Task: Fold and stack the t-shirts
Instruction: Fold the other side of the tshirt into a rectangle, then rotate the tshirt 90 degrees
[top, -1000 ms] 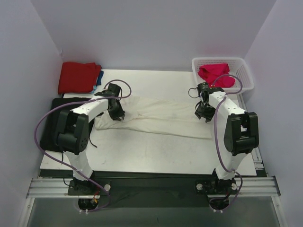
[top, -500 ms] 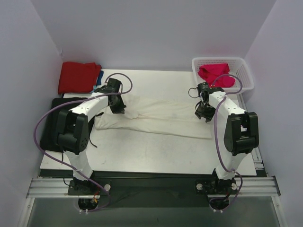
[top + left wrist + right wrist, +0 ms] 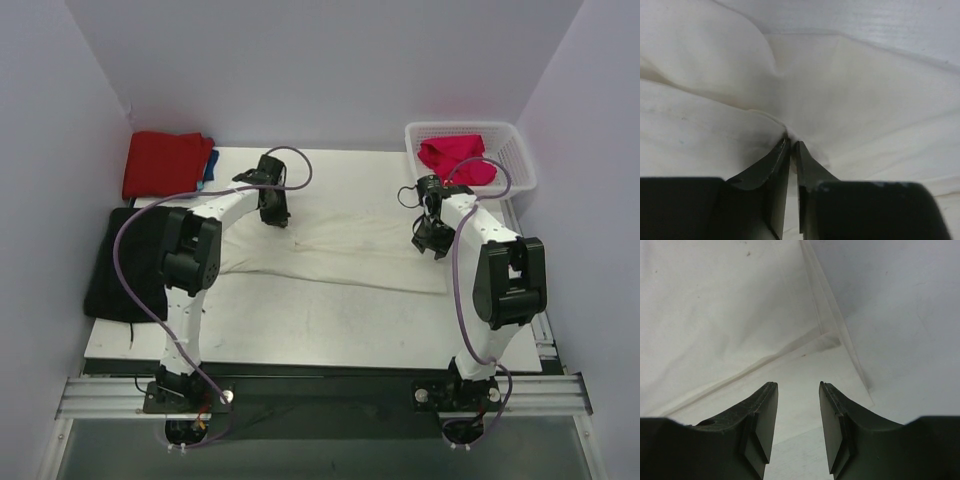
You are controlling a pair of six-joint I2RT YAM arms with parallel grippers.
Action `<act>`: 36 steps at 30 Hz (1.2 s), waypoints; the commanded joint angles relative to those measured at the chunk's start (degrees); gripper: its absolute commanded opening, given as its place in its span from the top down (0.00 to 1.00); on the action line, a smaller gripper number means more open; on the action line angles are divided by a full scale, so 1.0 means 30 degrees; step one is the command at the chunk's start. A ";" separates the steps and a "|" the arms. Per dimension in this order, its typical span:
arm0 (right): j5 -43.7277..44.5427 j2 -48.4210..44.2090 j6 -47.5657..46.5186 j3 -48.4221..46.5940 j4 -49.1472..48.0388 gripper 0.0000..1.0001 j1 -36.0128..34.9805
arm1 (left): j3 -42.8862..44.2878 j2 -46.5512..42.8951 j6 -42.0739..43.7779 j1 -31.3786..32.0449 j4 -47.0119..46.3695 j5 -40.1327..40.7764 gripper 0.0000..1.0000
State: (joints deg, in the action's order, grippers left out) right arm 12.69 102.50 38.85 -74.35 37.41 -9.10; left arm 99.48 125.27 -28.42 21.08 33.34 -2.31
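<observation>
Even, bright, diffuse light; soft shadows on bench [image 3: 330, 320]. Wrist views softer; left claw [image 3: 791, 144] silhouetted, blurred.

Setting was a robotics lab test cell. Plain pale-lilac partition walls [image 3: 320, 70] boxed in a flat white tabletop [image 3: 320, 320]. Two white-and-black jointed robot arms, left [image 3: 185, 270] and right [image 3: 505, 280], stood bolted to a silver aluminium rail [image 3: 100, 395], with a looping purple cable [image 3: 456, 290] left exposed.

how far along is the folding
Done: a red t-shirt lies folded atop a blue one, far left. In hand: the left gripper is shut on a pinch of the cream-white t-shirt, stretched across the table; the right gripper hangs open over it. Left: finishing it, then the magenta-pink shirt in the basket.
</observation>
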 commanded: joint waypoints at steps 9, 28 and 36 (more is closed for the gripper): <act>0.0516 -0.0416 -0.0527 -0.0588 0.0919 0.61 -0.0393 | -0.4098 -0.4783 0.1449 0.0385 -0.4792 0.4253 0.43; -0.1885 0.2016 -0.3019 -0.2728 0.0890 0.61 -0.2268 | -0.1087 -0.0835 -0.3443 -0.0405 0.4057 0.4958 0.44; -0.1827 0.0903 -0.3019 -0.1879 0.0861 0.61 -0.2326 | 0.8018 0.6194 -0.3591 -0.0289 0.7368 0.4463 0.45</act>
State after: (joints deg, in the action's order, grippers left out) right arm 6.76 109.10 30.26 -80.97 37.54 -16.12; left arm 116.49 136.09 -37.32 20.14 52.42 12.82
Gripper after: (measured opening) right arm 0.393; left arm 0.550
